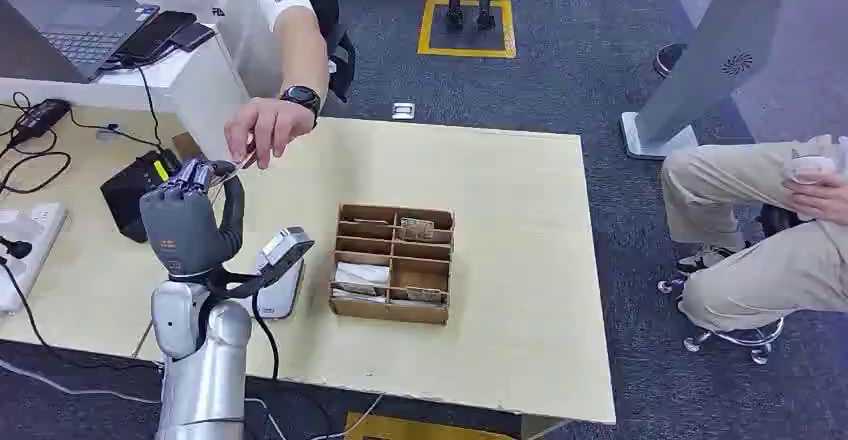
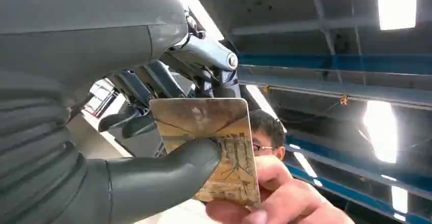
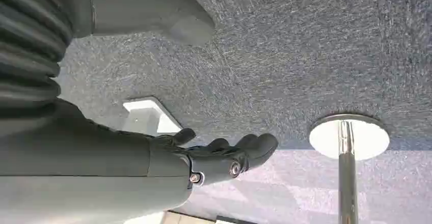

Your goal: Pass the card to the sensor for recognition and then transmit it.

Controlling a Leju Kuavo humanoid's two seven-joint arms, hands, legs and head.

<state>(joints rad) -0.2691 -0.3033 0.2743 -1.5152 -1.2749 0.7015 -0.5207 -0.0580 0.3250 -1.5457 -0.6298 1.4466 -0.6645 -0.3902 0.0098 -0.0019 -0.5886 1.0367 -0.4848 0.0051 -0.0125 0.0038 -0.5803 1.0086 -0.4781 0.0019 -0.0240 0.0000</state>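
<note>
two hands meet on one card point(image 2: 214, 142): the robot's left hand point(image 1: 185, 210), raised over the pale wooden table point(image 1: 520, 220), pinches it between its thick grey thumb and darker fingers point(image 2: 135, 89), while a person's hand point(image 2: 277, 196) grips the card's far end. the card face carries a brownish, ink-painting-like print; any writing on it is too small to read. the left wrist view gives this grip close up, with ceiling lights behind; the head view shows the same meeting from above, where the person's hand point(image 1: 262, 128), a dark watch point(image 1: 301, 97) on its wrist, reaches from across the table to the robot's fingertips and the card itself can hardly be made out.

on the table just beside the left arm lies a flat white sensor point(image 1: 278, 270), partly hidden by the arm's wrist camera, and next to it a brown compartmented box point(image 1: 393, 262) holding a few cards. a small dark logo on the person's white shirt point(image 1: 217, 11) is unreadable. a laptop point(image 1: 75, 30) sits on a desk at the far left, and a black device point(image 1: 135, 192) lies near the table's left edge.

the right wrist view shows the right hand point(image 3: 219, 155) hanging over grey carpet point(image 3: 305, 56), fingers loosely apart and holding nothing, near a chrome pole with a round base point(image 3: 348, 137).
</note>
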